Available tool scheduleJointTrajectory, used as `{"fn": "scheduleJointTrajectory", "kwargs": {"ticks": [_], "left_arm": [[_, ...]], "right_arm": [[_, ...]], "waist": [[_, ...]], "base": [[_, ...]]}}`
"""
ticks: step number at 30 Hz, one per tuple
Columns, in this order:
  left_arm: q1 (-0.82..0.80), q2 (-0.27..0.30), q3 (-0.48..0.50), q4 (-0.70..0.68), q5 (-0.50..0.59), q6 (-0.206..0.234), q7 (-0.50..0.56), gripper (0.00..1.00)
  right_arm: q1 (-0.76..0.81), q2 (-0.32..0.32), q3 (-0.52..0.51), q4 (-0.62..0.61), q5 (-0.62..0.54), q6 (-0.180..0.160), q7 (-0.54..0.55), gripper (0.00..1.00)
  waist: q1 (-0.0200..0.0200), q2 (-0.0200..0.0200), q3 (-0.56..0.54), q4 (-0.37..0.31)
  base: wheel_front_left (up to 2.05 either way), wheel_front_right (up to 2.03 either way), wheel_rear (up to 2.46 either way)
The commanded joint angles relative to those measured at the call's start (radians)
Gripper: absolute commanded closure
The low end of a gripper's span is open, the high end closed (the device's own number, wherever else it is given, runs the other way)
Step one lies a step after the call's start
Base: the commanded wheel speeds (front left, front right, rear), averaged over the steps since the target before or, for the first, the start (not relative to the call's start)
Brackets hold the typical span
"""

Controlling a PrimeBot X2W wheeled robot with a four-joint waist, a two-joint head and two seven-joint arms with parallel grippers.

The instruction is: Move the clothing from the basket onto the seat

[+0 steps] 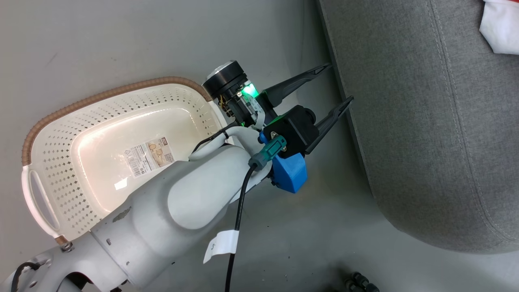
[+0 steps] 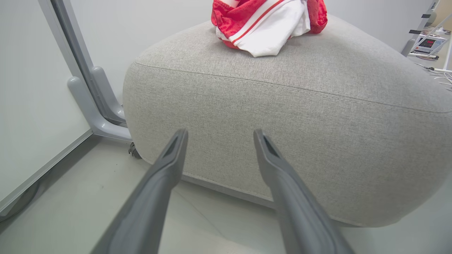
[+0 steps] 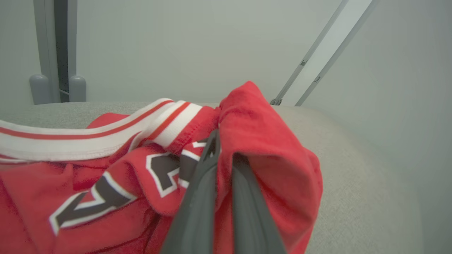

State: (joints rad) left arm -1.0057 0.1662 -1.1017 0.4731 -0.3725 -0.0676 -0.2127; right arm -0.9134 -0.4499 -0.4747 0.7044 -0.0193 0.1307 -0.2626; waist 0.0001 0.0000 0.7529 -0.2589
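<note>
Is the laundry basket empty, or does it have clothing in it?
Empty, as far as shows: the basket has a bare floor with just a label sticker; the left arm hides its near end.

On the seat (image 2: 282, 106), the clothing (image 2: 265, 24) runs off the top edge and buries the tips of the right gripper (image 3: 225, 146). Beyond the seat, the digits on a display (image 2: 428, 43) are too small to read.

Nothing legible: the sticker label (image 1: 148, 157) in the basket (image 1: 101, 96) is tiny, lettering (image 3: 102, 197) on the clothing (image 3: 272, 141) creased.

Red white-striped clothing (image 3: 88, 190), grey seat (image 2: 282, 123)
</note>
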Motion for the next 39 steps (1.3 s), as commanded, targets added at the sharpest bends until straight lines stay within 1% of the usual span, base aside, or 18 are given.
{"fn": "scheduleJointTrajectory", "kwargs": {"ticks": [1, 2, 3, 5, 10, 15, 18, 22, 26, 30, 34, 39], "left_arm": [[-0.011, 0.007, 0.001, -0.004, 0.000, 0.004, -0.001, 0.00], [-0.011, 0.008, 0.001, -0.005, -0.001, 0.004, -0.001, 0.00], [-0.012, 0.008, 0.000, -0.006, -0.002, 0.005, 0.000, 0.00], [-0.009, 0.010, 0.000, -0.005, -0.004, 0.008, -0.001, 0.00], [0.006, -0.001, 0.003, 0.001, -0.014, 0.014, -0.017, 0.00], [0.036, -0.013, 0.015, 0.015, -0.033, 0.024, -0.037, 0.00], [0.068, -0.014, 0.036, 0.026, -0.050, 0.034, -0.046, 0.00], [0.116, -0.016, 0.083, 0.030, -0.073, 0.057, -0.052, 0.00], [0.183, -0.004, 0.174, -0.013, -0.079, 0.090, -0.053, 0.00], [0.263, 0.011, 0.292, -0.060, -0.071, 0.122, -0.053, 0.00], [0.346, 0.022, 0.414, -0.103, -0.044, 0.142, -0.053, 0.00], [0.444, 0.028, 0.563, -0.140, -0.001, 0.149, -0.053, 0.00]], "right_arm": [[-0.002, 0.006, -0.005, 0.018, -0.005, 0.000, -0.003, 1.00], [-0.007, 0.006, -0.009, 0.030, -0.006, 0.000, -0.003, 1.00], [-0.013, 0.005, -0.011, 0.030, -0.008, 0.000, -0.003, 0.74], [-0.003, 0.012, -0.016, 0.023, -0.016, 0.000, -0.003, 0.00], [0.081, 0.036, -0.047, -0.027, 0.000, 0.000, -0.003, 0.00], [0.214, 0.061, -0.063, -0.111, 0.019, 0.000, -0.003, 0.00], [0.291, 0.080, -0.061, -0.188, 0.026, 0.000, -0.003, 0.00], [0.377, 0.108, -0.029, -0.301, 0.028, 0.000, -0.003, 0.00], [0.437, 0.139, 0.033, -0.407, 0.029, 0.000, -0.003, 0.00], [0.477, 0.155, 0.119, -0.473, 0.039, 0.000, -0.003, 0.00], [0.511, 0.182, 0.201, -0.506, 0.048, 0.000, -0.002, 0.00], [0.536, 0.206, 0.333, -0.525, 0.057, 0.000, -0.002, 0.00]], "waist": [[-0.0001, 0.0000, 0.000, 0.000], [-0.0001, 0.0000, -0.001, 0.001], [-0.0001, 0.0000, -0.001, 0.001], [-0.0001, 0.0000, -0.008, 0.002], [-0.0001, 0.0000, -0.051, 0.002], [-0.0001, 0.0000, -0.130, 0.002], [-0.0001, 0.0000, -0.190, 0.000], [-0.0001, 0.0000, -0.277, 0.008], [-0.0001, 0.0000, -0.349, 0.031], [-0.0001, 0.0000, -0.416, 0.066], [-0.0001, 0.0000, -0.471, 0.115], [-0.0001, 0.0000, -0.524, 0.166]], "base": [[0.00, 0.00, 0.00], [0.00, 0.00, 0.00], [0.00, 0.00, 0.00], [0.00, 0.00, 0.00], [0.00, 0.00, 0.00], [0.00, 0.00, 0.00], [0.00, 0.00, 0.00], [0.00, 0.00, 0.00], [0.00, 0.00, 0.00], [0.00, 0.00, 0.00], [0.00, 0.00, 0.00], [0.00, 0.00, 0.00]]}}
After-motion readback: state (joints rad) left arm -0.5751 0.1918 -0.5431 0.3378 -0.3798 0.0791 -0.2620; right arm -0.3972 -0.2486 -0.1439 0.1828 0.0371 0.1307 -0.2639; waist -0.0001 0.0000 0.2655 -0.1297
